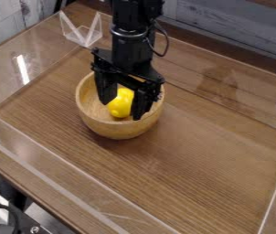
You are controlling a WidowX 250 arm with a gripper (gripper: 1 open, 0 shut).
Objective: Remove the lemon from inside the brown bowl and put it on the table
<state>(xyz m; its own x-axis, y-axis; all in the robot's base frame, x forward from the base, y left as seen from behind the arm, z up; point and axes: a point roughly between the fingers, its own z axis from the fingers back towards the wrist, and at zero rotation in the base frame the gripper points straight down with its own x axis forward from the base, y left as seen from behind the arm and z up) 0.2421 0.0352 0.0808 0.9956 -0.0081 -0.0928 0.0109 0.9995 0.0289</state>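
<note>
Lemon: we find the small bright yellow oval lemon (122, 103) inside the round tan wooden bowl (94, 124), on the dark wood-grain table (214, 146).
Pincer: the black pincer (124, 99) is lowered into the bowl, its fingers spread either side of the lemon; we judge it open, not yet gripping.
Risk: an off-centre closure could squeeze the smooth fruit sideways; a finger catching the thick wall could drag the bowl.
Hidden: fingertips and bowl floor are obscured, so contact cannot be confirmed.
</note>
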